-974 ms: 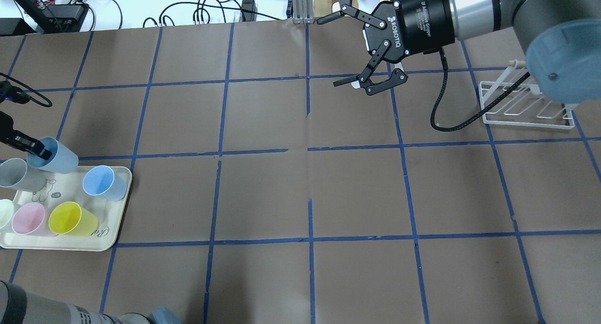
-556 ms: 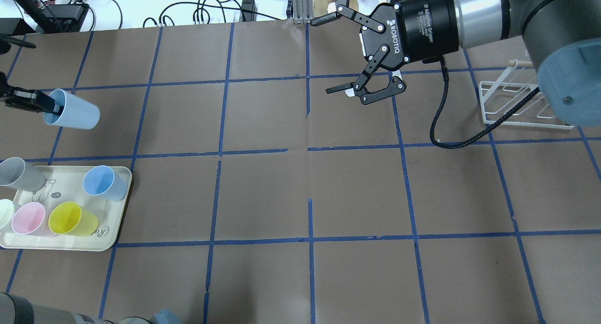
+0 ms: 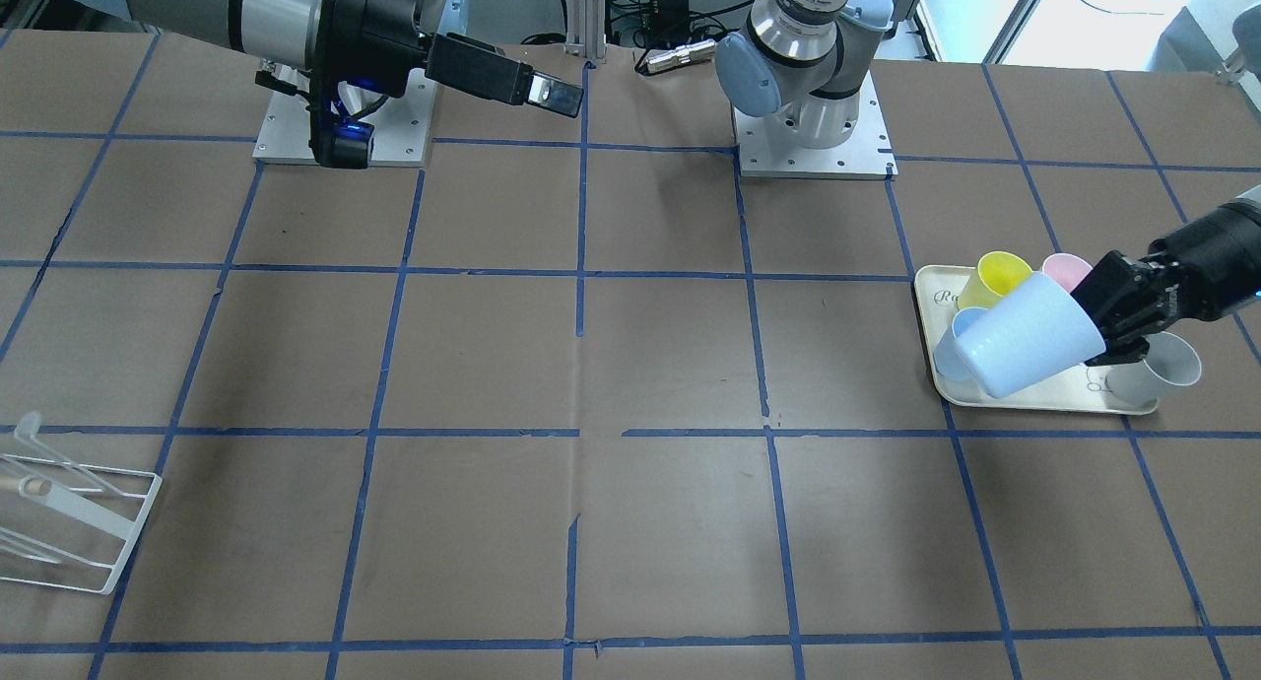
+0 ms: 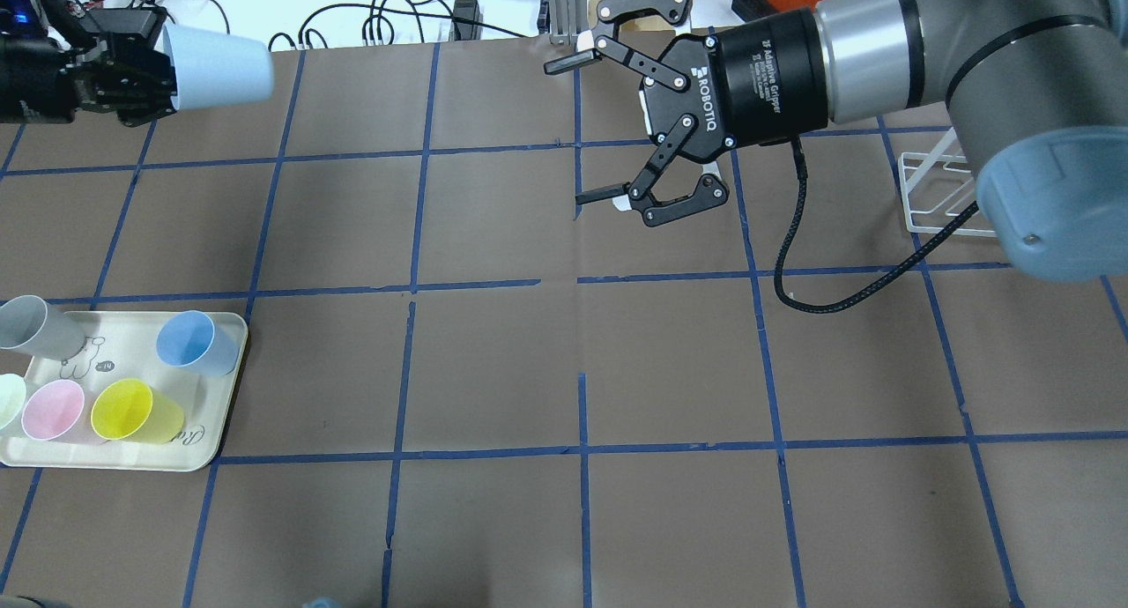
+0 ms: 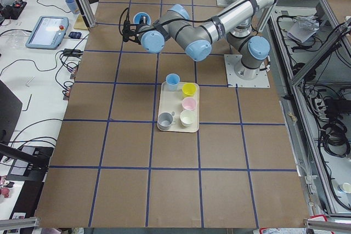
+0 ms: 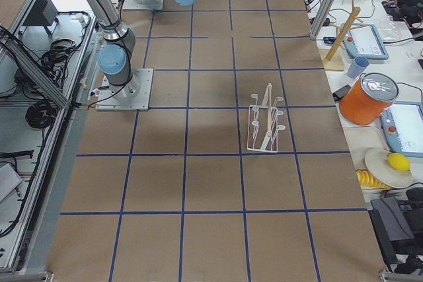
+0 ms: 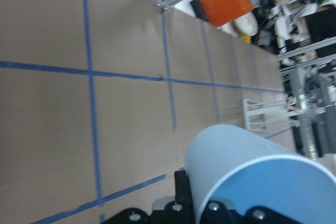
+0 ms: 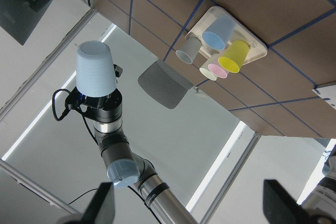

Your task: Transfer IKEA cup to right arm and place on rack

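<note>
My left gripper (image 4: 159,69) is shut on the rim of the pale blue IKEA cup (image 4: 220,63) and holds it on its side, high over the table's far left, base pointing right. The front view shows the gripper (image 3: 1101,310) and cup (image 3: 1025,335) above the tray. The cup fills the lower right of the left wrist view (image 7: 247,177) and also shows in the right wrist view (image 8: 95,69). My right gripper (image 4: 579,129) is open and empty in the air over the far middle, jaws facing left toward the cup. The white wire rack (image 4: 934,198) stands far right, partly behind my right arm; it also shows in the front view (image 3: 69,522).
A cream tray (image 4: 207,445) at the near left holds a second pale blue cup (image 4: 188,342), a grey cup (image 4: 31,326), a yellow cup (image 4: 132,410), a pink cup (image 4: 53,410) and a pale green one. Cables and gear lie beyond the far edge.
My left gripper has lifted the pale blue cup off the tray, carried it up and away, and turned it sideways. My right gripper has moved left toward the middle, still open.
</note>
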